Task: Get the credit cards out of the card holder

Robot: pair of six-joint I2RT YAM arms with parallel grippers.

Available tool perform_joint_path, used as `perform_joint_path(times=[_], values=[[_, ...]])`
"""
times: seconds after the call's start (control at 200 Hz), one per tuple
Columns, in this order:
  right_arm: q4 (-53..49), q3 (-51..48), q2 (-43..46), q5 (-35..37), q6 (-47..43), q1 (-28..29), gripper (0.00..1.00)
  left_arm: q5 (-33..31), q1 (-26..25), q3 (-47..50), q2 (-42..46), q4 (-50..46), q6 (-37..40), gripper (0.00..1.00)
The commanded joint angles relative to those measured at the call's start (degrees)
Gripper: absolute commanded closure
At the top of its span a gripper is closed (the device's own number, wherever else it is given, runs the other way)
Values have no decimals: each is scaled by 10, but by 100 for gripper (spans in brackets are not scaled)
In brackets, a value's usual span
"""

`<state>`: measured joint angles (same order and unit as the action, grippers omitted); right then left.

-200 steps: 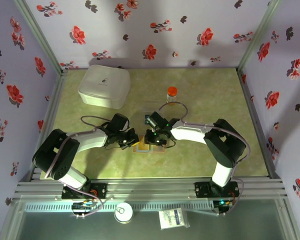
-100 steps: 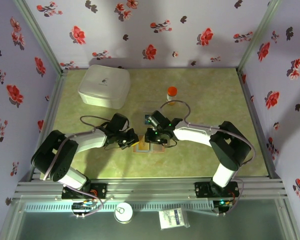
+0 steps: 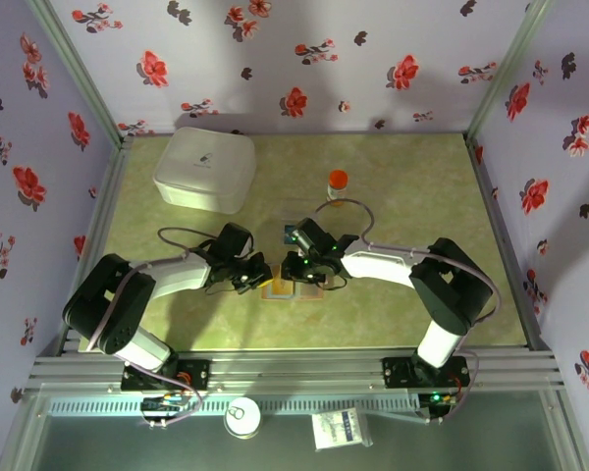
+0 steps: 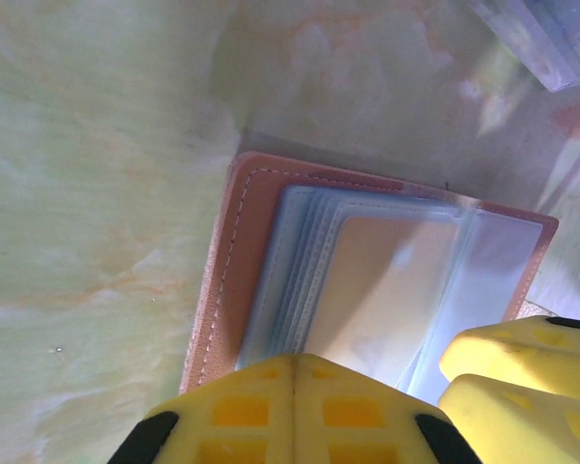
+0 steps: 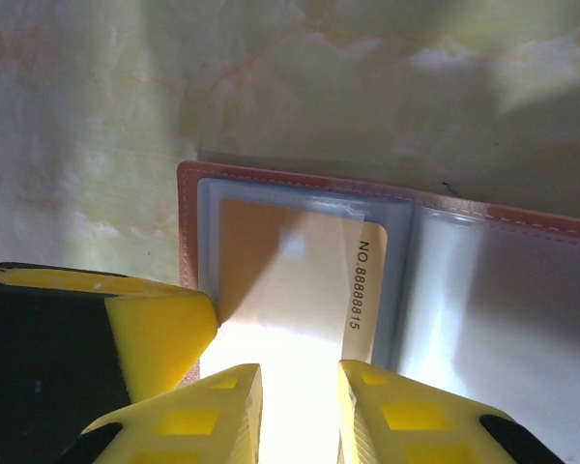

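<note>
Card holder (image 4: 222,280) lies open on surface (image 4: 97,174), between my hands. My left hand (image 4: 292,401) closed, at its near edge. My right hand (image 5: 300,391): fingers narrowly apart over tan card (image 5: 280,261) in sleeve; grip unclear.

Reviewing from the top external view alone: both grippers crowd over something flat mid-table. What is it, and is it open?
Observer: From the left wrist view, it is the card holder, lying open on the table with its clear sleeves fanned.
Operator: Any card inside?
Observer: The right wrist view shows a tan card printed NO.88888815 in the top sleeve.
Operator: Is it gripped?
Observer: The right gripper has its fingers slightly apart at the card's near edge. Glare hides whether they pinch it.
</note>
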<state>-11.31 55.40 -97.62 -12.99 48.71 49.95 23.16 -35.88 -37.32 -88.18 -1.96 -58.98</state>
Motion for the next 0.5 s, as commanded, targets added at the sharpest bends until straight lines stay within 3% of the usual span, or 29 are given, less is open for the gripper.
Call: perform_joint_path(times=[0.0, 0.295, 0.495], values=[[11, -7, -17, -7, 12, 4, 74, -5, 1, 13, -10, -6, 5, 100], [16, -14, -29, -11, 14, 3, 74, -5, 1, 15, -12, -5, 6, 100], [-35, -3, -19, 28, -3, 4, 73, -5, 1, 14, -11, -5, 6, 100]])
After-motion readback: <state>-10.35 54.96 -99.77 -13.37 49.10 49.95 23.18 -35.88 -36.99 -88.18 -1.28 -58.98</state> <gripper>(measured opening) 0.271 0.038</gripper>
